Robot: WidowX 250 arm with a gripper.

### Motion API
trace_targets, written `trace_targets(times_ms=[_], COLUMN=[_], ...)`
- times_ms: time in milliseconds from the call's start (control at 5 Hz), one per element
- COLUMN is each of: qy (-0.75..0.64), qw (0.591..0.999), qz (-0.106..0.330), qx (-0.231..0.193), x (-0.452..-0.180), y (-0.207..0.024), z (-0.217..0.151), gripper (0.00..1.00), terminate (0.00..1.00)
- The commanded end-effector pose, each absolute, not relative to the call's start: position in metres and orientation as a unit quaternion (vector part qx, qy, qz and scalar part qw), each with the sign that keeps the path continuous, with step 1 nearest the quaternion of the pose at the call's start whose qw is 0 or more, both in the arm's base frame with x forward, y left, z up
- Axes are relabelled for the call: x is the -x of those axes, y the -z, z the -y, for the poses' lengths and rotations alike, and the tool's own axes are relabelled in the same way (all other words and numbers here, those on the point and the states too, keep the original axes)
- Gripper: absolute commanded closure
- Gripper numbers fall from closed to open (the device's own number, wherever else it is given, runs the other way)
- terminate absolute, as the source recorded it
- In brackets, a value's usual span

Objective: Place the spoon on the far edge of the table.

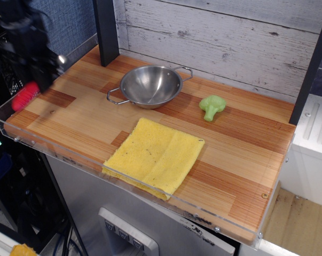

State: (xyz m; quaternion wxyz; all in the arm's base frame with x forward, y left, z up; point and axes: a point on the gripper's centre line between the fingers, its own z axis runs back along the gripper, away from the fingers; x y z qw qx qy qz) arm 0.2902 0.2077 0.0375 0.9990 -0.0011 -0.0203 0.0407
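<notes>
My gripper is a dark, blurred shape at the far left, above the left end of the wooden plank table. It is shut on the spoon. The spoon's red ribbed handle sticks out down and to the left over the table's left rim. Its silver bowl sticks out up and to the right. The spoon looks held a little above the planks; contact with the table cannot be told.
A steel bowl with two wire handles stands at the back middle. A green broccoli toy lies to its right. A yellow cloth lies at the front middle. Black posts stand at the back left and at the right.
</notes>
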Motion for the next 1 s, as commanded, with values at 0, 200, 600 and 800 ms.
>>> trace_targets(times_ms=[0, 200, 600, 800], qy=[-0.014, -0.02, -0.021, -0.012], qw=[0.997, 0.998, 0.998, 0.998], qz=[0.066, 0.048, 0.019, 0.01], qx=[-0.03, -0.046, -0.062, -0.067], x=[-0.296, -0.297, -0.299, -0.298], y=[-0.075, -0.062, -0.037, -0.029], z=[-0.186, -0.196, -0.208, -0.204], gripper=[1.0, 1.0, 1.0, 1.0], terminate=[0.0, 0.0, 0.0, 0.0])
